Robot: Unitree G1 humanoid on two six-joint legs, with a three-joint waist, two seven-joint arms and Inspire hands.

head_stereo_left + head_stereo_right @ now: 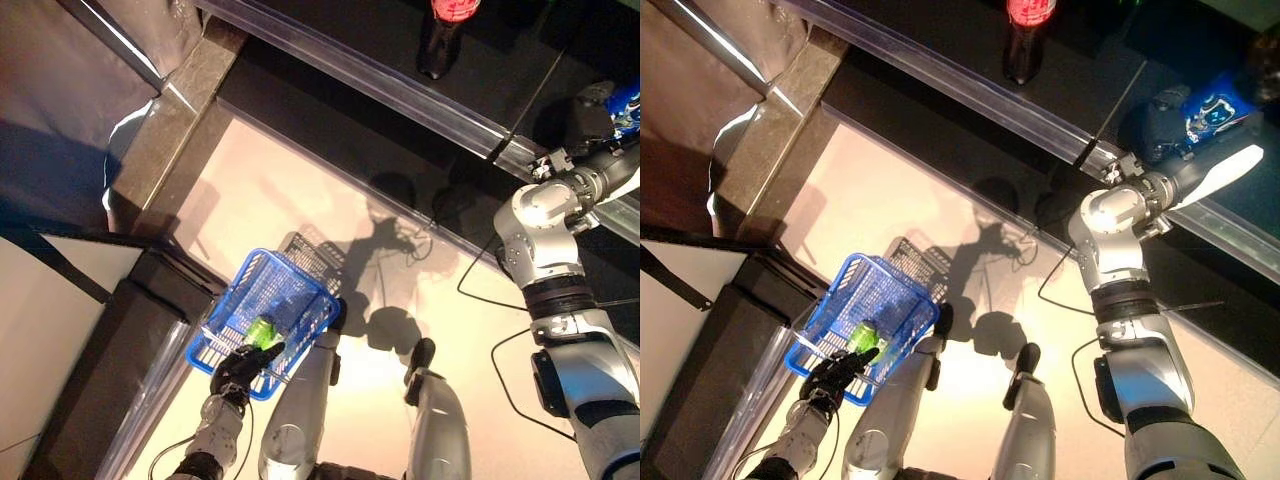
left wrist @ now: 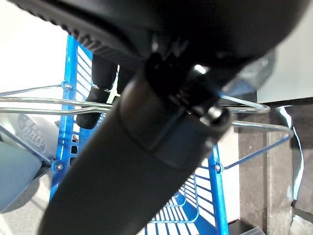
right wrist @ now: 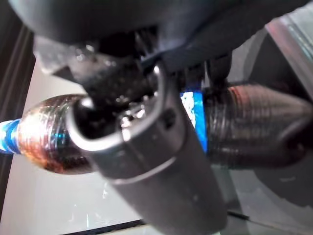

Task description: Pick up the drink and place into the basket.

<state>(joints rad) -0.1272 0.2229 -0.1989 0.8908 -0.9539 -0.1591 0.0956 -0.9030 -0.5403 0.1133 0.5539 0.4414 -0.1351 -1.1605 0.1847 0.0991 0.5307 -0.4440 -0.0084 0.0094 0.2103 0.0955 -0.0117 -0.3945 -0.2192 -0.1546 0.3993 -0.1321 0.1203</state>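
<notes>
Shelf (image 1: 940, 75): you have a long dark shelf with a clear front rail running across the far side of the scene; the drinks stand on it.
Basket (image 1: 300, 290): the blue wire basket hangs low on your left side, over the pale floor, well apart from the shelf. A green bottle (image 1: 262, 331) already lies inside it.
Left hand (image 1: 240, 368): its fingers are curled round the basket's wire handle at the near rim, carrying it.
Right hand (image 1: 1167, 118): reached out to the shelf and wrapped round the drink (image 3: 54, 132), a dark bottle with a blue label and blue cap; the right wrist view shows the thumb lying across the bottle's middle. I cannot tell whether it has left the shelf.
Red-labelled bottle (image 1: 442, 30): a second dark bottle stands upright further along the shelf, well apart from your hand. Leave it.
Handling: I judge the drink a full plastic bottle, fairly heavy, smooth and a little slippery, and it will give under a hard squeeze. Keep hold at the labelled waist, not the tapering neck.
Next move: expect to carry it clear over the rail, then lower it beside the green bottle.
</notes>
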